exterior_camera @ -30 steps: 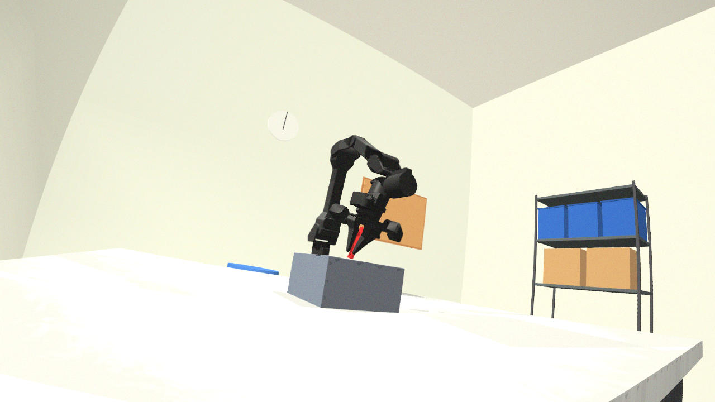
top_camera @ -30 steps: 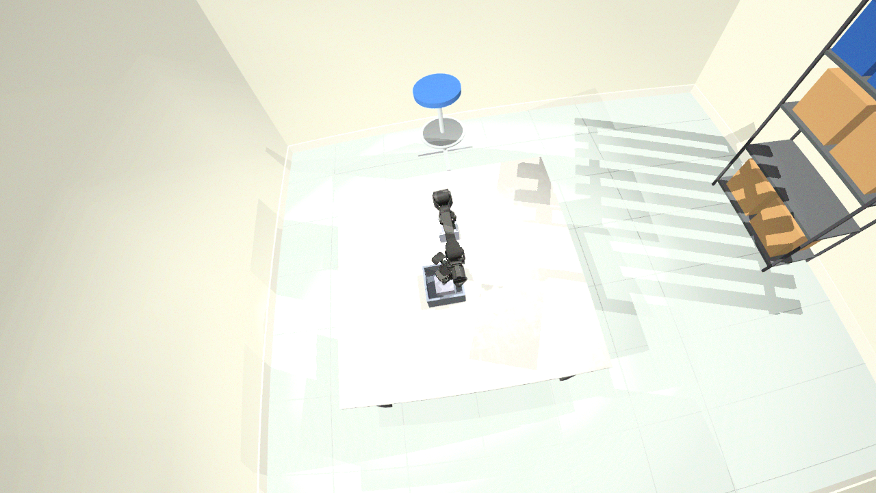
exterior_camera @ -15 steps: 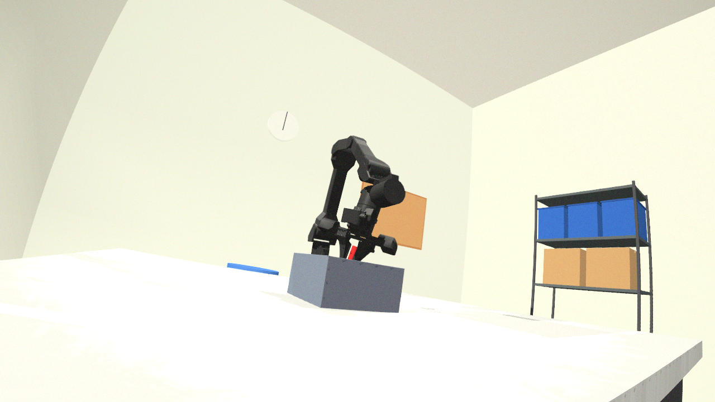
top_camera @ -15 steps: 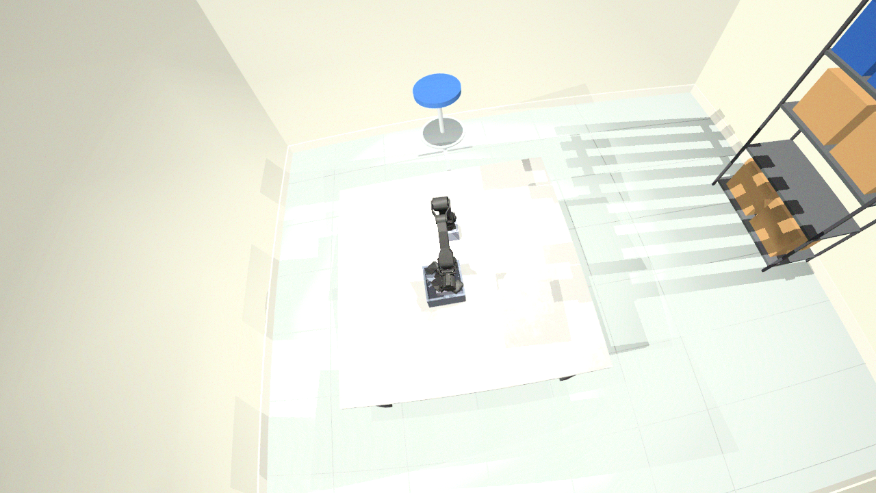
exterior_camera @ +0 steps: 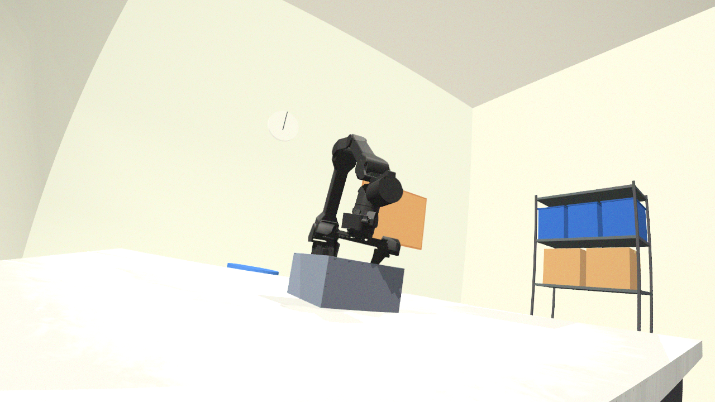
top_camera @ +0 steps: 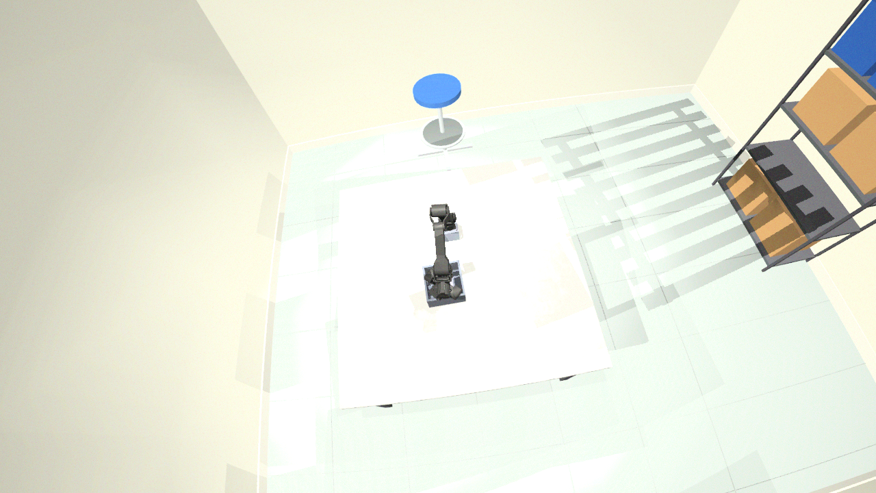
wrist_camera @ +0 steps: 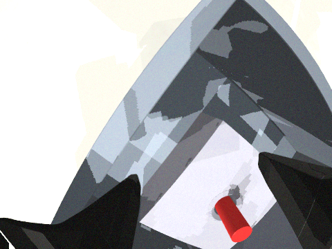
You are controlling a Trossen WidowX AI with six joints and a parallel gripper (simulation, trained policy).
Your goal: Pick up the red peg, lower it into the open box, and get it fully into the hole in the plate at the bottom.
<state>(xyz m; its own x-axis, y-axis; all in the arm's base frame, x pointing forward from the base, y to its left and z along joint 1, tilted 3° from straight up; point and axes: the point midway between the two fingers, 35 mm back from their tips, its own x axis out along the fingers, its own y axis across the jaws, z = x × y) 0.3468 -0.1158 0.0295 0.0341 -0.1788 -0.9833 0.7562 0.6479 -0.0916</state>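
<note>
White tabletop beneath pale walls, blue stool behind (claw spread wide).

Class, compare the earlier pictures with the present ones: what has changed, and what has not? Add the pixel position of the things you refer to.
The pincer point(top_camera: 443, 293) point(exterior_camera: 356, 259) point(wrist_camera: 200, 171) has moved down to the box point(top_camera: 445, 301) point(exterior_camera: 361, 286) point(wrist_camera: 166, 52) and opened, letting go of the red peg point(wrist_camera: 232, 218), which now stands between its parted fingers at the hole. The box, stool point(top_camera: 436, 89) point(exterior_camera: 252, 268) and shelves point(top_camera: 759, 125) point(exterior_camera: 638, 280) stayed put.
</note>
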